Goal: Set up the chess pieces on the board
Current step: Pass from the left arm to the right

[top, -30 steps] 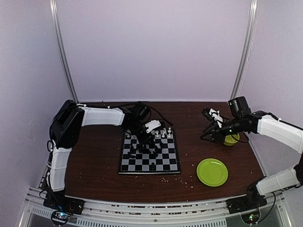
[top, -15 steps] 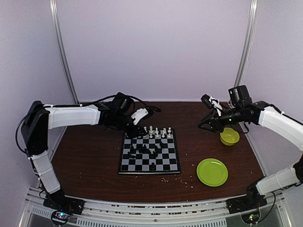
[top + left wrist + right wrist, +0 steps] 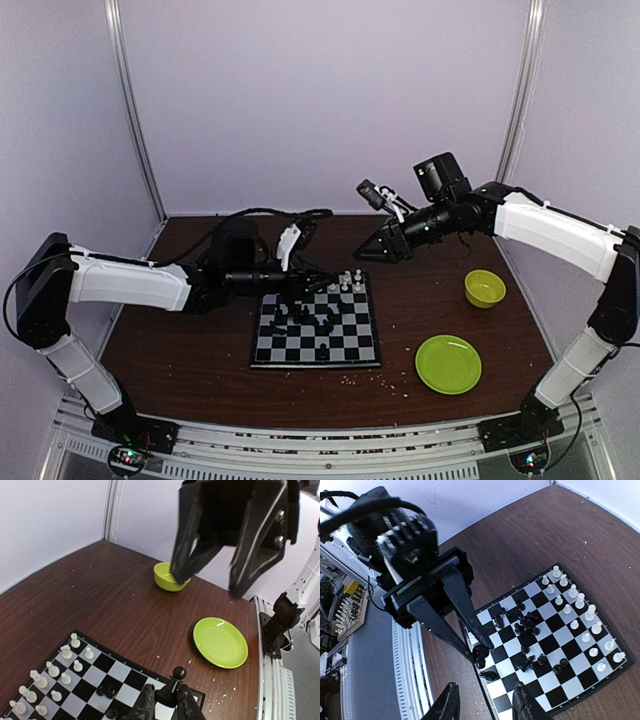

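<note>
Top view, board: the board (image 3: 355, 352) lies mid-table. White pieces (image 3: 346, 283) line its far edge; black pieces (image 3: 305, 318) are heaped mid-board, not in rows.
Top view, arms: the left gripper (image 3: 322, 285) is over the board's far part. The right gripper (image 3: 365, 257) is raised near the far right corner, close to it.
Top view, aside: plate (image 3: 448, 364) and bowl (image 3: 485, 289) sit right of the board.
Left wrist, jaws: the left gripper pinches a black piece (image 3: 178, 672) low on its body, upright.
Left wrist, ahead: the right gripper's fingers (image 3: 190, 555) are spread, with nothing between them.
Right wrist, view: the held piece hangs over the board's edge.
Risk, collision: both grippers crowd one corner, so a reach could clash them.
Risk, slip: the low tip grip may let the piece tilt or drop.
Risk, knock: lowering near the heap or white row could topple neighbours.
</note>
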Controlling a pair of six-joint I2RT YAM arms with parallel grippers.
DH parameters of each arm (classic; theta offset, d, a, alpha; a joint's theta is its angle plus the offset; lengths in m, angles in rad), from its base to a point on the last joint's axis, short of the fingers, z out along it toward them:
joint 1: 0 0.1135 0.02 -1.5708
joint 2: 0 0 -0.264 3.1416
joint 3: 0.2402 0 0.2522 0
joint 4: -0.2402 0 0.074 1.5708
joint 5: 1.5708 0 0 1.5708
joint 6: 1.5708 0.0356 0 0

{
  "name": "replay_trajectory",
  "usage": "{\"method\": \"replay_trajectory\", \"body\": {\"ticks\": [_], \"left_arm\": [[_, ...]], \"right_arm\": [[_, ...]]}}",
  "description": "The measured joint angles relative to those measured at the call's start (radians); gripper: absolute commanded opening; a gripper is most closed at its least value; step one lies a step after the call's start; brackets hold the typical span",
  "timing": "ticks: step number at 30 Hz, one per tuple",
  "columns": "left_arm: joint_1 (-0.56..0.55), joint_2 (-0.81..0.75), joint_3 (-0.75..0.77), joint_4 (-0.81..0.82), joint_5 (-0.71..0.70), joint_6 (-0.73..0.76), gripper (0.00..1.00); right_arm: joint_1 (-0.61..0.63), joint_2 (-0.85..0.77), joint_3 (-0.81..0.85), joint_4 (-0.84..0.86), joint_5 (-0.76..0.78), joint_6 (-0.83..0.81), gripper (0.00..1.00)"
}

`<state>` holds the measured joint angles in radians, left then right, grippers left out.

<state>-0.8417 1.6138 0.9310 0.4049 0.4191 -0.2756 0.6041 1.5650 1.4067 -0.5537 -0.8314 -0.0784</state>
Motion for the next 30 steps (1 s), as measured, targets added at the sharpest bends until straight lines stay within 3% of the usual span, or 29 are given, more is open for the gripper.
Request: {"method": "replay_trajectory", "body": {"ticks": [8, 19, 25, 30], "left_arm": [[-0.022, 0.0, -0.025, 0.126, 0.004, -0.039, 0.14], [-0.025, 0.0, -0.028, 0.169, 0.013, -0.052, 0.14], [-0.03, 0.0, -0.028, 0.171, 0.021, -0.053, 0.14], [-0.032, 0.0, -0.028, 0.17, 0.027, -0.053, 0.14]], "right_arm": [[0.048, 0.086, 0.024, -0.008, -0.04, 0.087, 0.32], [0.053, 0.085, 0.024, 0.007, -0.064, 0.139, 0.27], [0.053, 0.086, 0.024, 0.025, -0.079, 0.159, 0.2], [0.053, 0.096, 0.024, 0.041, -0.099, 0.177, 0.2]]}}
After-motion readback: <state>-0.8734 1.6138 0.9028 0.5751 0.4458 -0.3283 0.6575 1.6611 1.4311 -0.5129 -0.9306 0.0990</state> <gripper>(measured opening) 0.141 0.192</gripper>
